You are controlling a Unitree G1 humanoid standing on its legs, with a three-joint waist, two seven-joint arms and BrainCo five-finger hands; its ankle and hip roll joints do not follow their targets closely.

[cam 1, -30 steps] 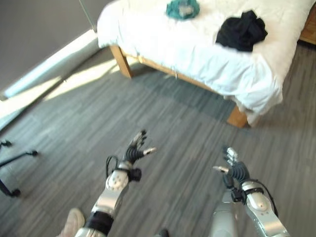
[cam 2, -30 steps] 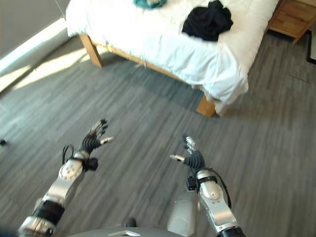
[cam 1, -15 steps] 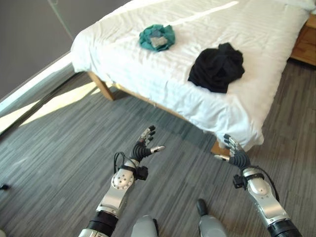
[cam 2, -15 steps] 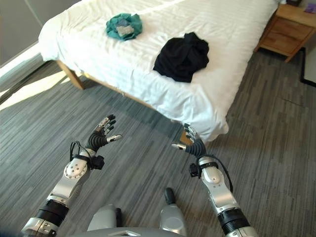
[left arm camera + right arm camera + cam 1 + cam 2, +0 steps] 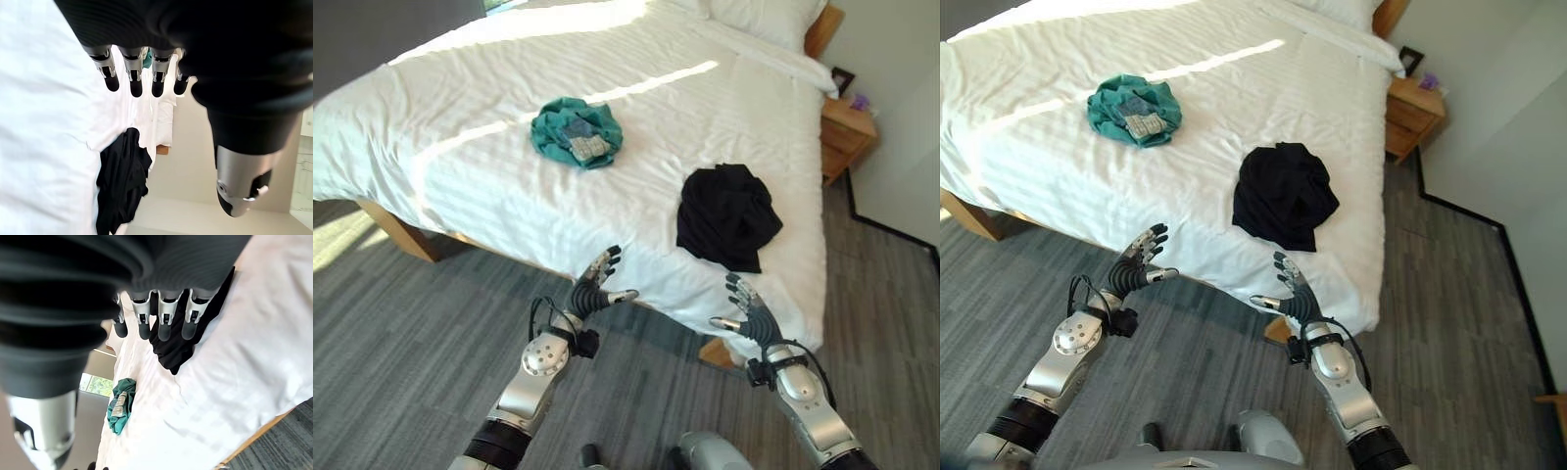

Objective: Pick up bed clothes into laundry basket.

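Black crumpled garment and teal bundle on white bed; our left hand, right hand open, empty; nothing picked.

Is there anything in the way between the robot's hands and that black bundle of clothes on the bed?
Nothing visible. The right hand and left hand hover open before the bed's edge; only bare white sheet lies before the black clothes.

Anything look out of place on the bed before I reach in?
Two crumpled garments lie loose on the made white bed: a black garment near the foot edge and a teal garment farther in. Nothing else stands out.
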